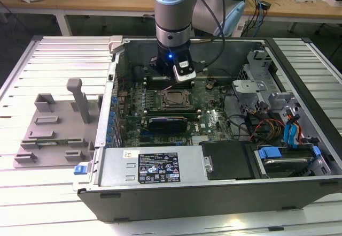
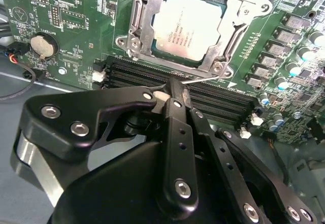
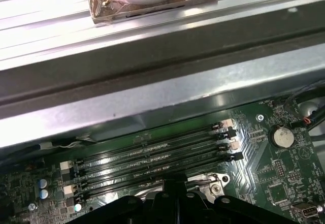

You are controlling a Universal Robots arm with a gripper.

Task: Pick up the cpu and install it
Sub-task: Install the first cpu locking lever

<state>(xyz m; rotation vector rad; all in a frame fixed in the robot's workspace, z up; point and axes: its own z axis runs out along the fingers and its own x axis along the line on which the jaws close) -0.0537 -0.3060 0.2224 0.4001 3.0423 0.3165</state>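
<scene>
cpu (image 2: 188,26): one
socket (image 2: 136,16): one
motherboard (image 2: 76,5): one
memory slots (image 3: 152,157): two banks
coin cell (image 2: 41,45): one
gripper (image 2: 172,88): one
arm (image 1: 173,6): one
case (image 1: 214,196): one
power supply (image 1: 117,166): one
fixture plate (image 1: 53,137): one

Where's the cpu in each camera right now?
Exterior view: cpu sits in the socket frame mid-board, just under the hand in the picture.
Second wrist view: cpu inside the socket frame, beyond the hand.
First wrist view: hidden behind the hand.
Shared landmark: the socket frame; its corner peeks past the hand in the first wrist view.
</scene>
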